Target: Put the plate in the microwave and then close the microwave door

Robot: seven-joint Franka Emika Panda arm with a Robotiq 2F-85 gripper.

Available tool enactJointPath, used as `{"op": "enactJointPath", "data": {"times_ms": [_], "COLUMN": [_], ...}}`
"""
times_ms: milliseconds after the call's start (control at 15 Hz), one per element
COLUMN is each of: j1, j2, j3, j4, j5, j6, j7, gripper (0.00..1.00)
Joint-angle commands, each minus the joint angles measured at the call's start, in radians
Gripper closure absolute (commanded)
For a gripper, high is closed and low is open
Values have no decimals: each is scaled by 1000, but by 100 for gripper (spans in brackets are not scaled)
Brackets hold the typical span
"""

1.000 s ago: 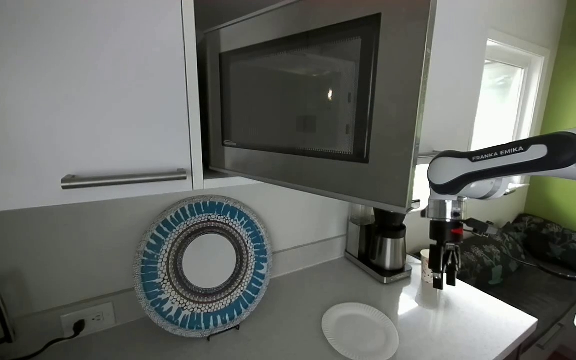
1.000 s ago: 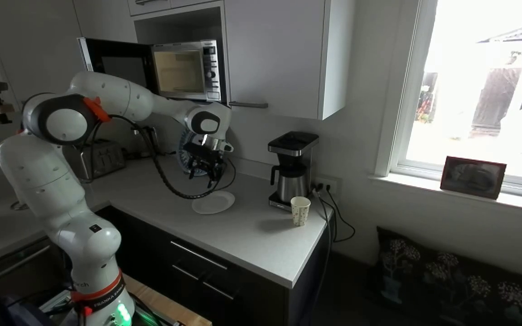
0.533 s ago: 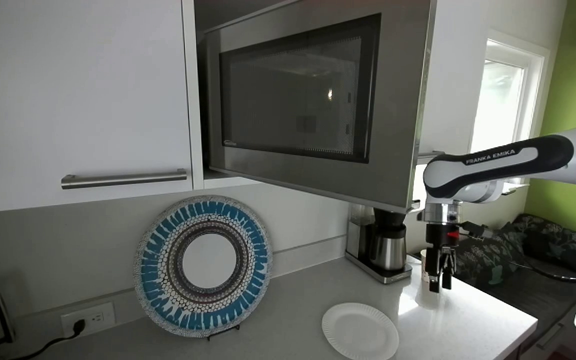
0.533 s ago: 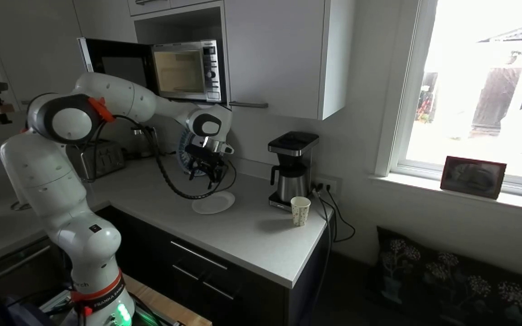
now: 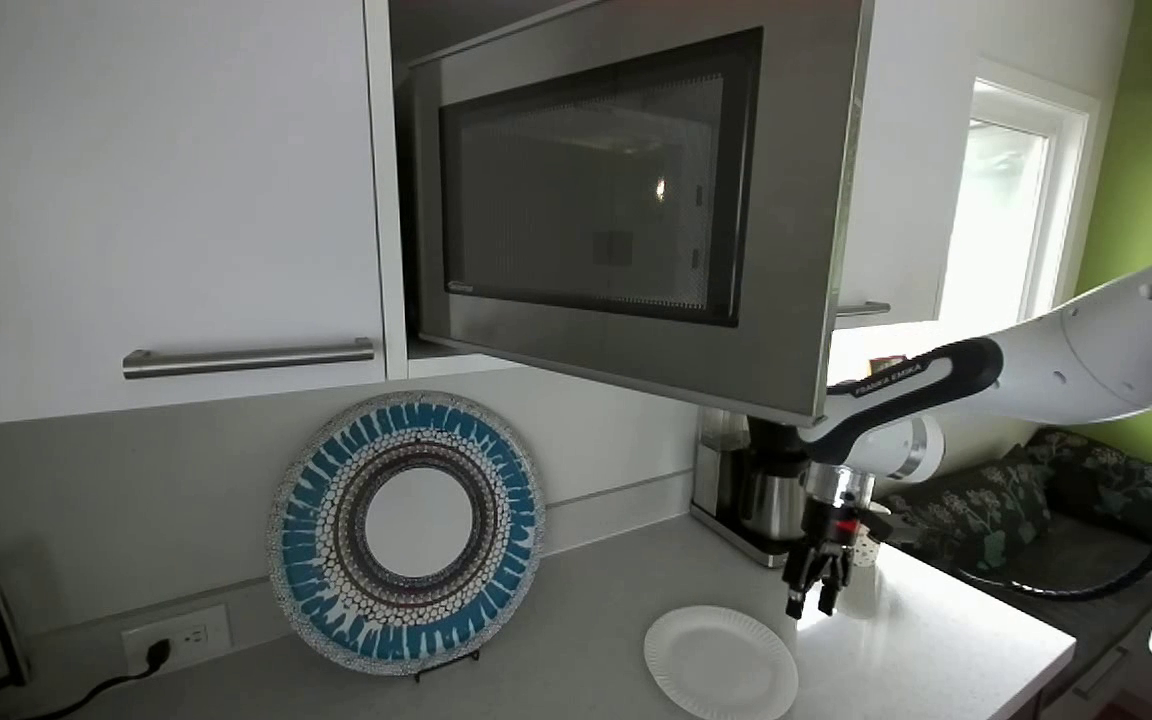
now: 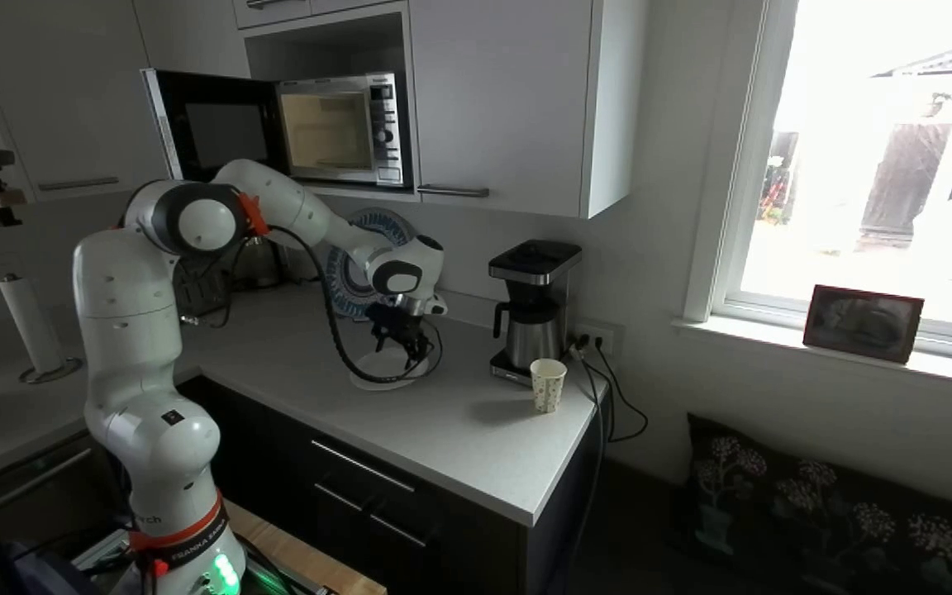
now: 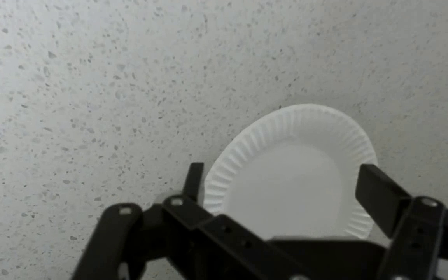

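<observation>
A white round plate [image 5: 721, 662] with a ridged rim lies flat on the counter. Above its edge hangs my gripper [image 5: 812, 602], tilted a little, with its jaws wide apart. From the wrist view, the plate [image 7: 294, 186] spans the gap of the gripper [image 7: 282, 166]; nothing is gripped. One finger [image 7: 381, 194] overlaps the rim in the picture, and the plate's near part is hidden behind the gripper. The silver microwave [image 6: 385, 132] sits in a cabinet recess with its lit-looking cavity bare to view. Its microwave door [image 5: 796, 200] is swung wide outward, dark inner side [image 6: 228, 124] facing the arm.
A blue-and-white ring plate [image 5: 316, 540] leans on the wall behind. The coffee maker [image 6: 535, 330] and a paper cup [image 6: 548, 385] stand toward the counter's end. The microwave door overhangs the work area, and a cabinet handle [image 6: 453, 191] juts out beside the recess.
The arm has lowered and swung across, bringing the gripper down nearer to the plate and tilting it. The plate, microwave and door have stayed put, and the jaws remain apart.
</observation>
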Motion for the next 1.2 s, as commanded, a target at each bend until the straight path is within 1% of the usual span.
{"op": "enactJointPath", "data": {"times_ms": [0,200,333,600,867,933,1000,1067,1133], "j1": [-49,-81,-108,-154,-181,-185,-189,-191,-193], "j2": [90,141,166,216,252,260,269,277,285], "j3": [43,69,86,111,120,121,123,125,126], "j4": [31,46,56,83,98,102,108,112,116], "j5": [63,106,161,268,339,354,369,380,390], "j6": [69,104,112,95,92,90,88,87,87], "j7": [-41,-59,-92,-150,-194,-206,-218,-226,-235], "gripper": [0,0,0,0,0,4,16,29,30]}}
